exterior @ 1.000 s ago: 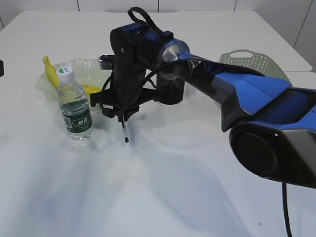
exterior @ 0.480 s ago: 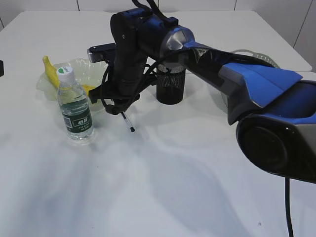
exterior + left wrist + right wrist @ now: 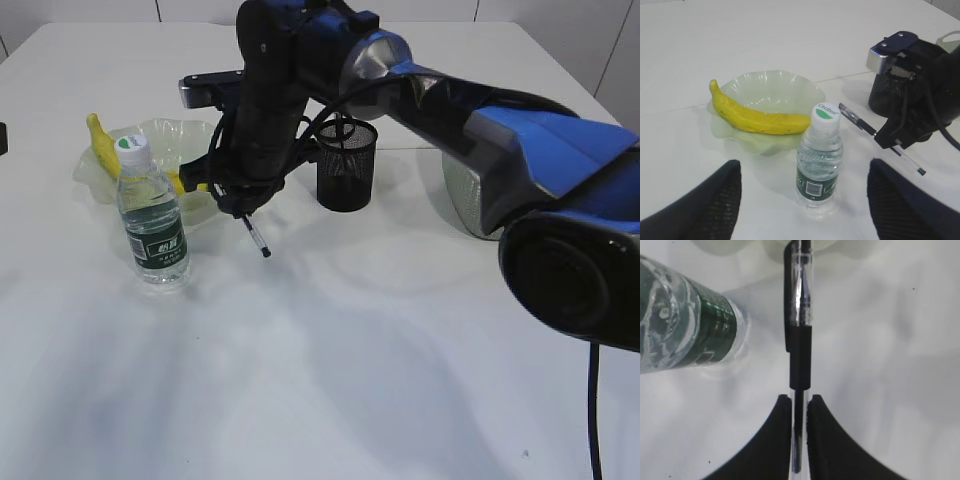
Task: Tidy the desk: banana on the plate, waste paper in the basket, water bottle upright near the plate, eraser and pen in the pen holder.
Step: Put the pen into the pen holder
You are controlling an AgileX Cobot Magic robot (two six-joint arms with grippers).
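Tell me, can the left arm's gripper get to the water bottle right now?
Probably yes. The left gripper is open and empty, and the water bottle stands upright just ahead of its fingers, with bare desk between. The right gripper, holding the pen, sits off to one side.

Banana [image 3: 762, 118] on plate [image 3: 790, 87], water bottle [image 3: 151, 213] just before it

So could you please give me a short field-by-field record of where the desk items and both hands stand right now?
banana: lying in the plate
water bottle: upright on the desk, in front of the plate
pen: pinched in the right hand, lifted clear of the desk, tilted
pen holder: upright, right of the pen
basket: mostly hidden behind the right arm
left hand: open, holding nothing
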